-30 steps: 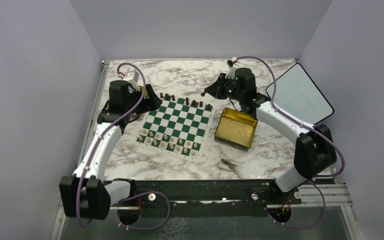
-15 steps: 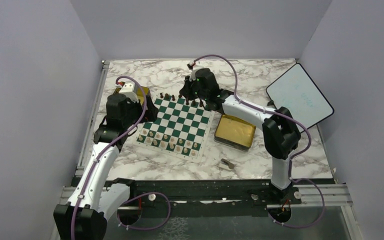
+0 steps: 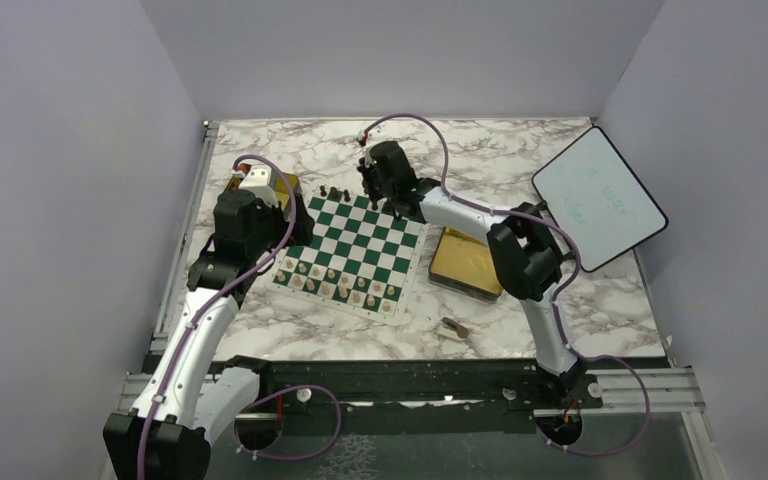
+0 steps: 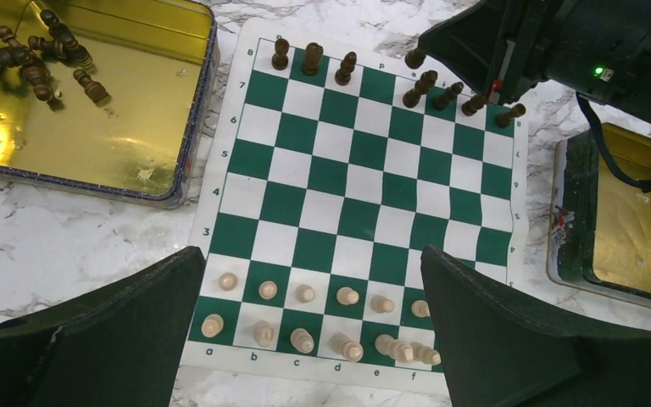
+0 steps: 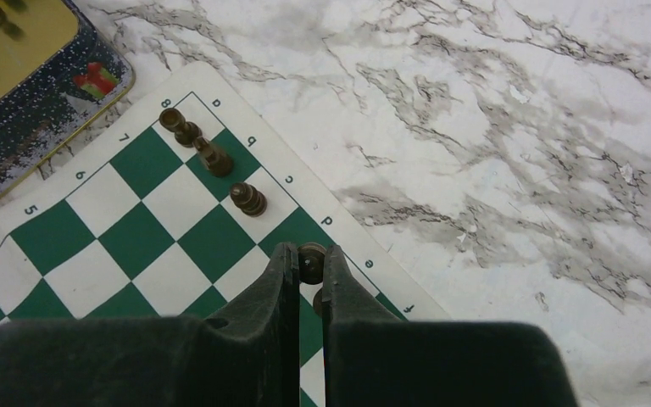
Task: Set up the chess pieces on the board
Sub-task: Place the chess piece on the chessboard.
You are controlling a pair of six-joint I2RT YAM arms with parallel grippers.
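— Starting at the left, what is lying in the left tin (image 4: 76,148)?
— Loose dark pieces (image 4: 30,52) are lying heaped in its far left corner. The left gripper (image 4: 309,254) is hovering by the board's left edge, fingers spread wide and holding nothing.
— And how is the board (image 4: 347,191) looking?
— Pale pieces (image 4: 305,292) are standing in two rows along its near edge. Dark pieces (image 4: 309,58) are lining its far edge, with gaps.
— What is the right gripper (image 5: 309,252) doing?
— It is pinching a dark piece (image 5: 311,263) by the head at the board's far edge, fingers pressed almost together. Whether the base is touching the board, I cannot tell.
— How are these going to handle?
— I am judging them light, hard and smooth. Being round and narrow-footed, they are likely tipping or twisting under an off-centre squeeze. Taking the head or neck from straight above is looking safest, since neighbours are standing close.
— And further right?
— The right tin (image 4: 636,225) is sitting just beside the board's right edge.
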